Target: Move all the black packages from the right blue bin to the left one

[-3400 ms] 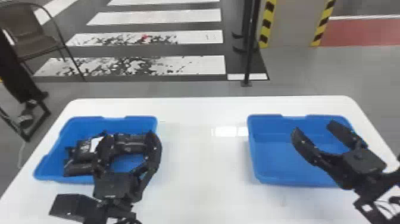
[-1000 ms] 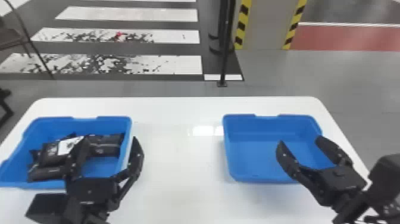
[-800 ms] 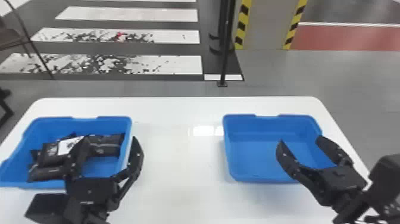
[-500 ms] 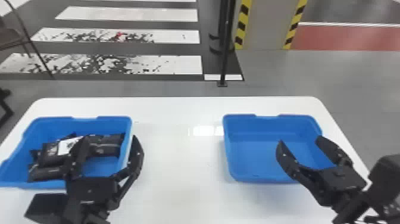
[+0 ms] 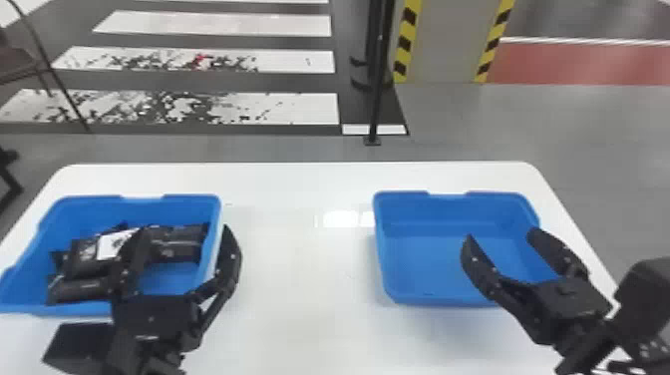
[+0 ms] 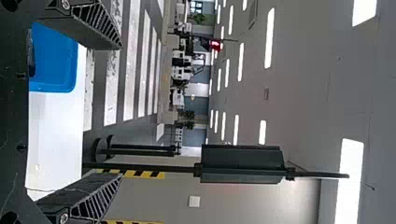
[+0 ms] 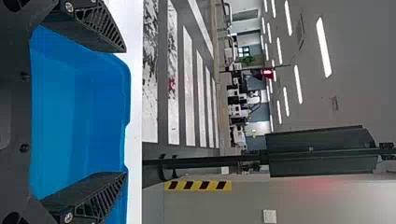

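In the head view my left gripper [image 5: 183, 232] is open in front of and above the left blue bin [image 5: 210, 219]. Several black packages [image 5: 92, 257] lie in that bin, one with a white label; the gripper's finger hides part of them. My right gripper [image 5: 502, 239], also open, stands over the near part of the right blue bin [image 5: 423, 264], whose visible floor is bare. The left wrist view has the left gripper [image 6: 119, 112] with its fingers wide apart and a corner of the left bin [image 6: 53, 58]. In the right wrist view the right gripper [image 7: 126, 112] is spread across the right bin [image 7: 79, 116].
Both bins stand on a white table [image 5: 299, 269], with a wide strip of tabletop between them. Behind the table's far edge a black pole [image 5: 376, 99] stands on the floor. A chair [image 5: 20, 65] is at the far left.
Since the oldest frame, the head view has shifted, so table and bins sit farther left in it. The left gripper has barely moved and stays at its bin's near right side.
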